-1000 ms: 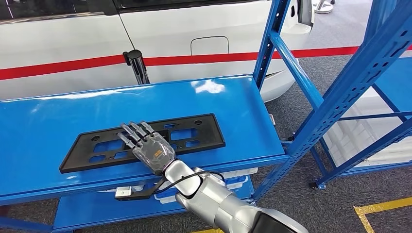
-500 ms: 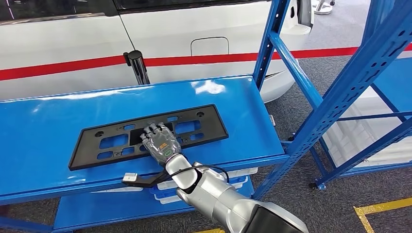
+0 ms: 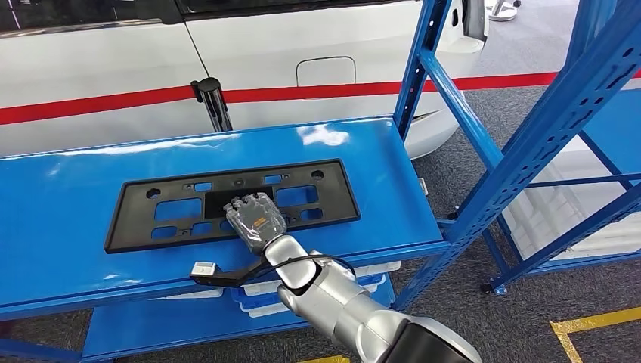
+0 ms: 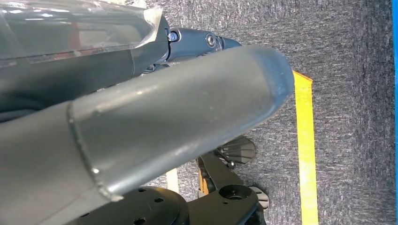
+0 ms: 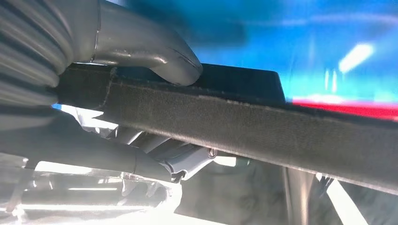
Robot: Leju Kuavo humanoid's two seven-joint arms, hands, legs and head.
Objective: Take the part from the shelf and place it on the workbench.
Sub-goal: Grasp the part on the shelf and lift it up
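The part [image 3: 234, 204], a flat black rectangular plate frame with cut-out windows, is sitting in the centre-left of the head view, over the top blue deck of the shelf [image 3: 68, 249]. The right hand [image 3: 255, 218] is reaching in from the lower centre of that frame and is gripping the part at the middle of its near long edge. In the right wrist view the thumb [image 5: 155, 58] is pressing on one face of the part's edge [image 5: 244, 124], while the darker fingers [image 5: 108, 157] are curling against the opposite face. The edge is therefore running between thumb and fingers, clamped from both sides.

Judgement: the grasp is being taken at mid-length so the long, thin piece balances and does not droop at either end. An edge pinch is being used because the flat face offers nothing to wrap around. Whether the part is resting on the deck or just clear of it cannot be told from these views.

The left hand [image 4: 141, 122] is appearing in the left wrist view against grey carpet and a yellow floor line [image 4: 304, 150]. Its thick grey thumb is filling most of that frame; whether its fingers are spread or curled cannot be told. It is playing no evident role in the grasp.

A white car body behind a red barrier belt is standing beyond the shelf in the upper frame.
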